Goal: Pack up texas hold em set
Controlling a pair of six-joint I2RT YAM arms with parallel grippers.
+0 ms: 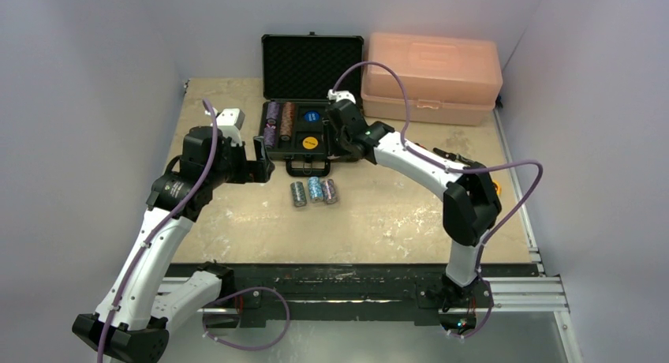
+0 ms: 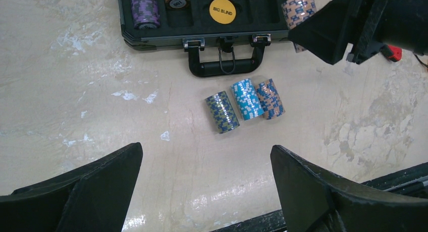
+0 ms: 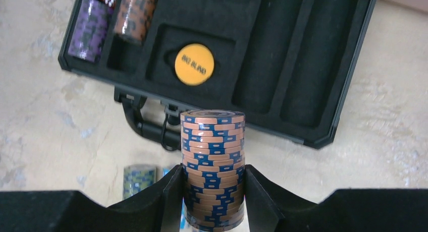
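Right gripper clamped orange-and-blue chip stack at front-right of case. Left gripper stood wide apart before case. Three chip stacks lay by case handle.

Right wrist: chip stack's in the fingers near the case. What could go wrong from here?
1. The right fingers pinch the stack only at one end; the chips beyond them might slide off if it tilts.
2. The stack hangs by the front rim of the case, not over an empty slot; it may catch a slot wall going in.
3. The three table stacks lie packed side by side; the open left fingers could roll neighbours.
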